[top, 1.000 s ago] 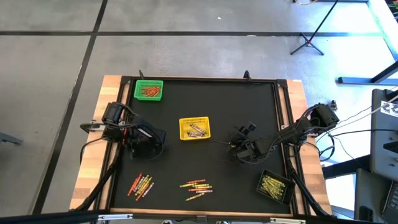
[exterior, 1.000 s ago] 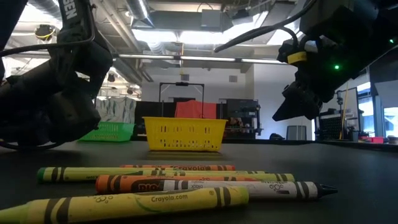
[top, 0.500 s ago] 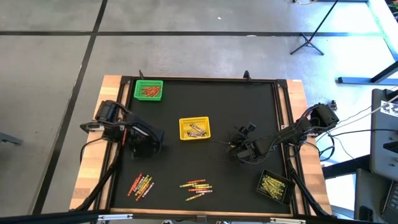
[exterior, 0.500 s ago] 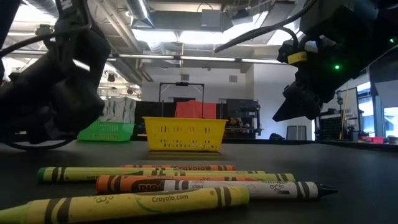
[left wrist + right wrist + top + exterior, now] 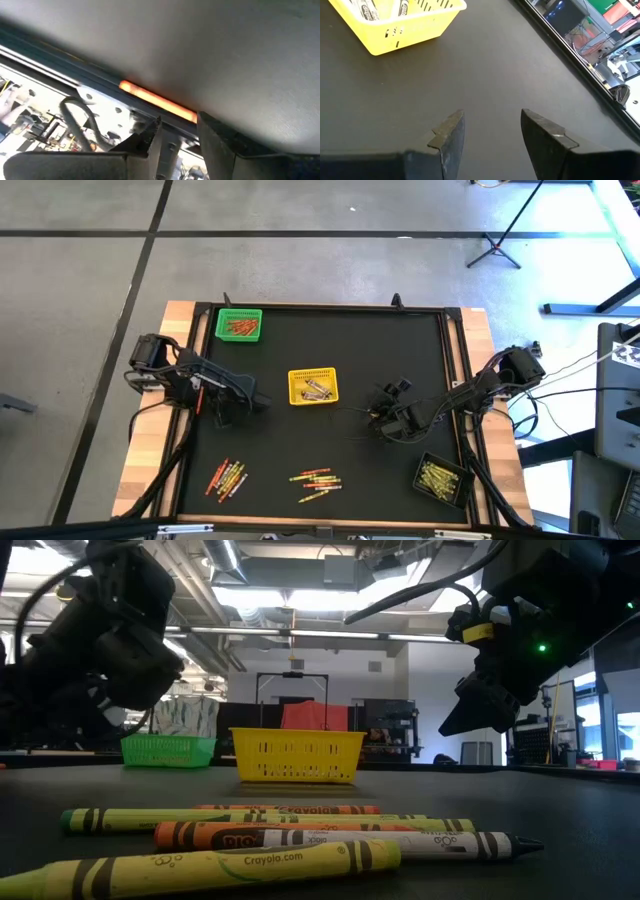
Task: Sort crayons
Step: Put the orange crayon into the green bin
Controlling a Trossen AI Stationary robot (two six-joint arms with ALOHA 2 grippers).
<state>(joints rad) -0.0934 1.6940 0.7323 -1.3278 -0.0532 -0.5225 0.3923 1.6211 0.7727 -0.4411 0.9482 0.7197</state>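
Loose crayons lie flat on the black mat in two groups near the near edge (image 5: 227, 477) (image 5: 317, 480); the low view shows yellow, green and orange ones close up (image 5: 290, 835). More crayons lie in the green basket (image 5: 240, 325), the yellow basket (image 5: 313, 386) and the black basket (image 5: 440, 478). My left gripper (image 5: 240, 398) hangs above the mat's left part, open by a narrow gap and empty (image 5: 178, 125). My right gripper (image 5: 388, 408) hovers right of the yellow basket, open and empty (image 5: 492, 117).
The mat has a raised dark frame (image 5: 455, 380) on a wooden table (image 5: 150, 460). The yellow basket (image 5: 395, 25) stands ahead of my right gripper. Bare mat lies between the baskets and the loose crayons.
My left gripper has risen and drawn back toward the table's left edge, tipping upward as the arm folds back. My right gripper has kept still. The crayons have not moved.
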